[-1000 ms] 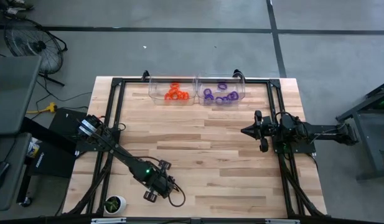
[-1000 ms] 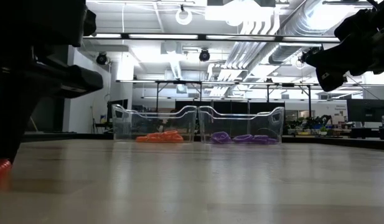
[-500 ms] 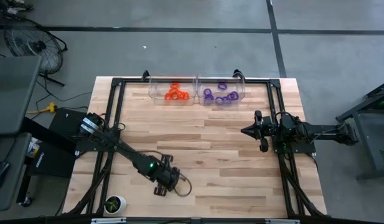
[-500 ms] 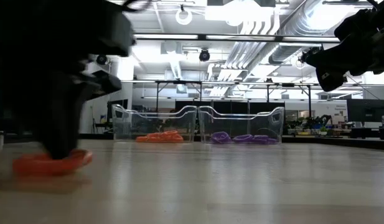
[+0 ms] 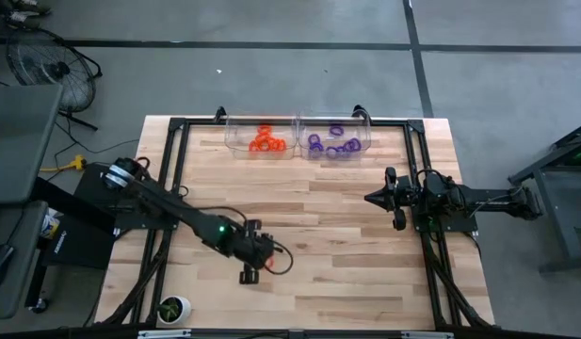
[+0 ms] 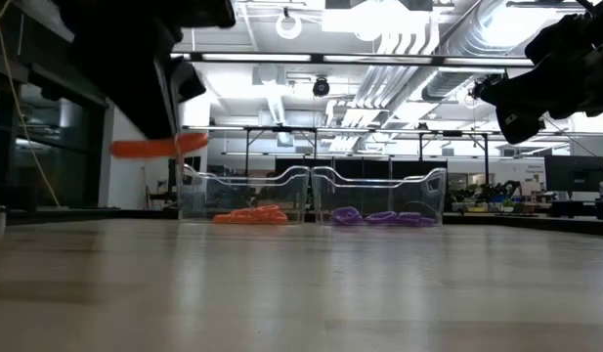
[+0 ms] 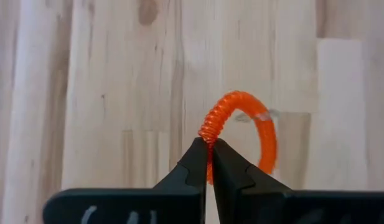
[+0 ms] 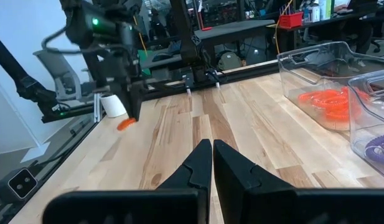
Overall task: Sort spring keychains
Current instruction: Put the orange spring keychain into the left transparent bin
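Observation:
My left gripper (image 7: 208,140) is shut on an orange spring keychain (image 7: 244,127), a small coiled ring, above the table's near left part (image 5: 257,261). In the low view the keychain (image 6: 159,147) hangs well above the tabletop. At the far edge stand two clear bins. The left bin (image 5: 262,139) holds orange keychains and the right bin (image 5: 335,141) holds purple ones. My right gripper (image 5: 370,198) waits shut, held level above the table's right side. My left gripper pinches the ring's coil at one spot (image 7: 210,129) between its two fingertips. The fingers slant down from the table's left side. The rest of the ring sticks out beyond the tips. The keychain is lifted clear of the table and lies about level.
A small white pot (image 5: 174,308) stands at the near left corner. Black frame rails (image 5: 168,179) run along the table's left, right and far edges. Bare wood (image 5: 318,235) lies between the gripper and the bins.
My left gripper has risen and gone toward the table's right and far edges, rolling somewhat. The orange keychain, lying on the table a second ago, has come up with it and now hangs clear of the wood.

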